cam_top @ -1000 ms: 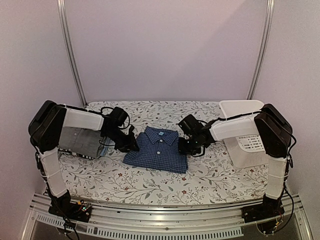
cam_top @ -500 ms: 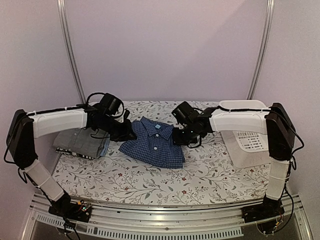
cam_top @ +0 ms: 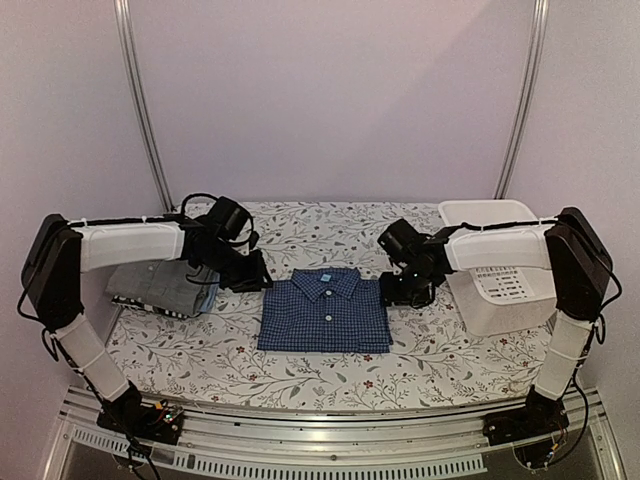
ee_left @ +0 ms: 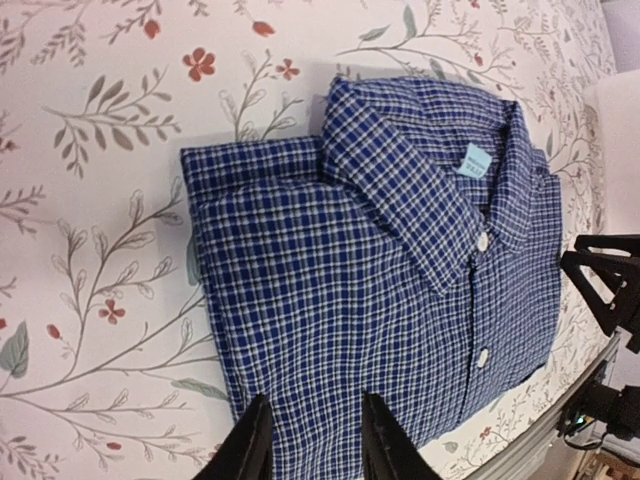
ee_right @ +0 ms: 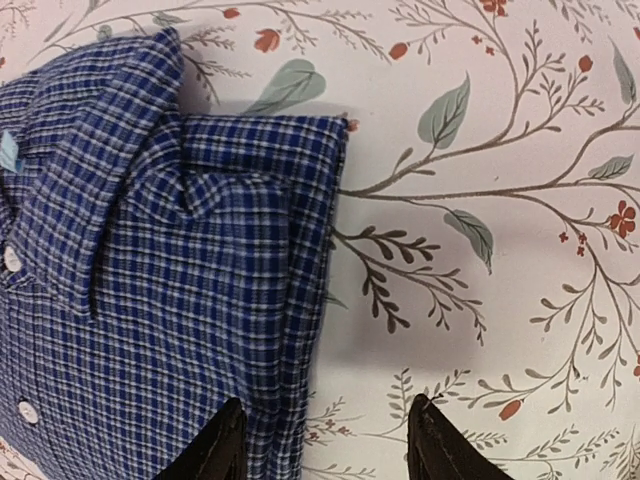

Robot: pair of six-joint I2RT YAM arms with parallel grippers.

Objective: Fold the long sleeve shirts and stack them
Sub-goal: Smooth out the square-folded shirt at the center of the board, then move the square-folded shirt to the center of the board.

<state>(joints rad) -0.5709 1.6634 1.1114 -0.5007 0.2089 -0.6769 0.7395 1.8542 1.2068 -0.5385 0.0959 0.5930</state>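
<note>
A dark blue fine-check long sleeve shirt (cam_top: 325,315) lies folded flat in the middle of the table, collar toward the back and white buttons showing. My left gripper (cam_top: 258,281) hovers at its back left corner. It is only partly open, and in the left wrist view its gripper (ee_left: 315,445) has only the flat shirt (ee_left: 400,260) below it. My right gripper (cam_top: 395,292) is at the back right corner. It is open too, and in the right wrist view its gripper (ee_right: 330,445) straddles the edge of the shirt (ee_right: 150,280). A stack of folded shirts (cam_top: 165,283), grey on top, sits at the left.
A white plastic basket (cam_top: 490,212) stands at the right, close behind my right forearm. A floral cloth (cam_top: 430,350) covers the table. Metal rails run along the near edge.
Both grippers held the shirt's top corners half a second ago and have since opened. The shirt now lies flat and squared, nearer the front. Both arms have drawn slightly outward.
</note>
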